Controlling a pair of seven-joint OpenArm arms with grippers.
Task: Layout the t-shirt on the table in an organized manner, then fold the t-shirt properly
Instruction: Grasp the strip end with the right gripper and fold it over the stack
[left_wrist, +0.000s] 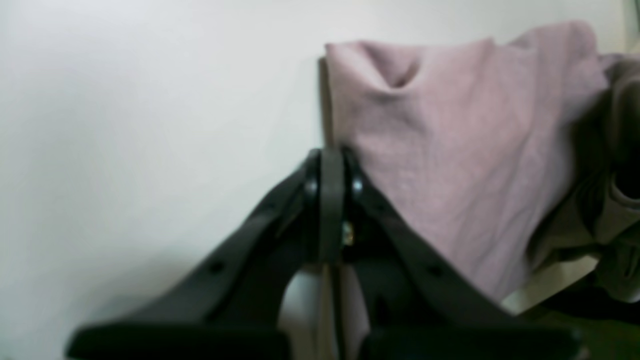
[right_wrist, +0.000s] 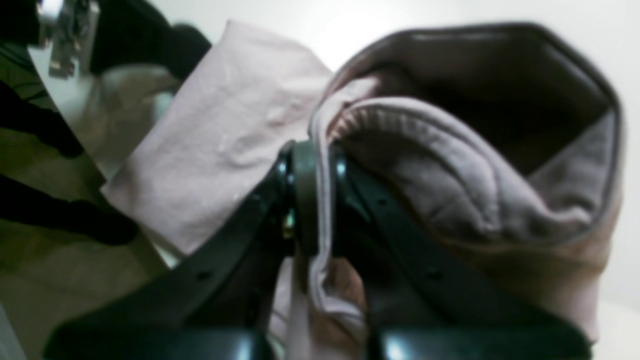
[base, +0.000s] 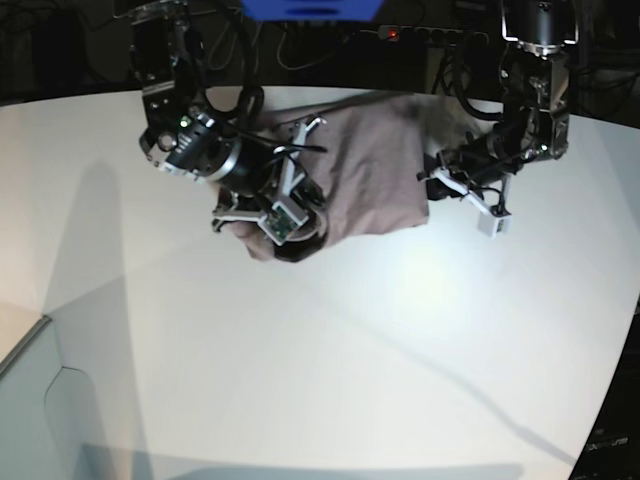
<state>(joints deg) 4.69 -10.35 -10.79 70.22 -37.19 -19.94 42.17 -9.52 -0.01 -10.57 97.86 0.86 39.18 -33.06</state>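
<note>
Dusty mauve-grey t-shirt (base: 370, 170) lying mostly flat between the two arms at the far side of the white table (base: 330, 360), one end lifted by the right gripper to be folded over; long axis running from one set of fingers across to the other, cloth resting on the tabletop in the middle. Pinched at one end by the right gripper (right_wrist: 312, 197), jaws clenched on a rolled, ribbed edge, seemingly the collar or a hem, with the open mouth of the garment gaping just beyond the fingertips and a flat panel spilling off to the other side. Caught at the opposite end by the left gripper (left_wrist: 332, 200), jaws pressed shut with a thin fold of fabric running down between them, the bulk of the shirt lying to one side of the fingers and bare table to the other. Both arms touching the cloth, neither nearer than the other; next move judged to hinge on carrying the right gripper's end toward the left gripper, folding the shirt over; risk of the thin left-hand pinch slipping free.
</note>
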